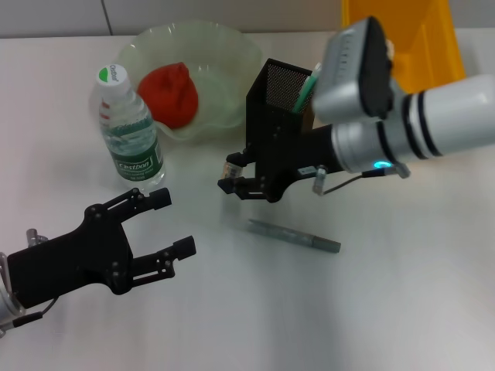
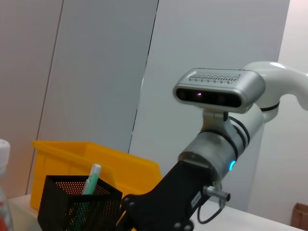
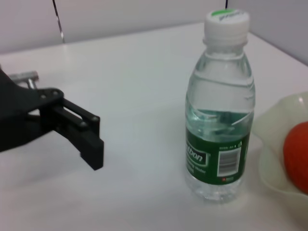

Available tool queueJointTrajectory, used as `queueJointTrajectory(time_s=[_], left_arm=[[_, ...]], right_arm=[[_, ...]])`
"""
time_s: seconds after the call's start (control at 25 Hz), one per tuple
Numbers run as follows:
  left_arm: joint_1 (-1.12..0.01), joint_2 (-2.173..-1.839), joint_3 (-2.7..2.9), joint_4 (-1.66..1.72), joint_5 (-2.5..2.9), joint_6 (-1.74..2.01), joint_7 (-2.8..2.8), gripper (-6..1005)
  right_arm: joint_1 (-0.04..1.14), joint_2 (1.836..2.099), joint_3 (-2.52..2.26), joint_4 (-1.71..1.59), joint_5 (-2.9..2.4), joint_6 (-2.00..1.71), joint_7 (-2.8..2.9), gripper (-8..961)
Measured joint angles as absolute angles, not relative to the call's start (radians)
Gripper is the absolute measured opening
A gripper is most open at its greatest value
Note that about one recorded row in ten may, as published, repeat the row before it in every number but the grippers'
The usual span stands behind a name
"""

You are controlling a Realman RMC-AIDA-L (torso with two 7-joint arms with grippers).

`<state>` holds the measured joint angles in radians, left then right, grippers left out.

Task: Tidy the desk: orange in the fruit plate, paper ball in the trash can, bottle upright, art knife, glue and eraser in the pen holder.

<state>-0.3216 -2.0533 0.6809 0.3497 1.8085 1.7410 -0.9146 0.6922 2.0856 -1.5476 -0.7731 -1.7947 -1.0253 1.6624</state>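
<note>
White desk (image 1: 418,309), grey wall panels behind. Red-orange lumpy orange (image 1: 168,94) already in pale green scalloped fruit plate (image 1: 232,46); clear green-labelled water bottle (image 1: 130,131) upright beside it. Right gripper (image 1: 236,179) just beside square black mesh pen holder (image 1: 274,97), pinching something small and pale — likely the eraser, poised for dropping in. Grey art knife (image 1: 294,236) flat on desk. Left gripper (image 1: 172,224) low, spread wide, empty. Yellow rectangular trash can (image 1: 418,35) at far edge.

Probably an office or lab: white desk (image 1: 402,294); pale panelled walls (image 2: 96,72) (seams visible).
</note>
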Motion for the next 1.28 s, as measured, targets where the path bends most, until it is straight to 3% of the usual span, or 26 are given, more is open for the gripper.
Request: queueJointTrajectory(time_s=[0.56,1.28], left_arm=[[-0.317,-2.048,0.679,0.351,1.809,1.741,-0.909,840],[-0.318,-2.035,0.68,0.351,1.809,1.746,-0.908,840]], right_arm=[[0.576,2.083,-1.325,-0.695,-1.612,-1.292,1.348,388],[0.566,2.082,-0.994,-0.451,-1.603,-1.532,1.049,388]])
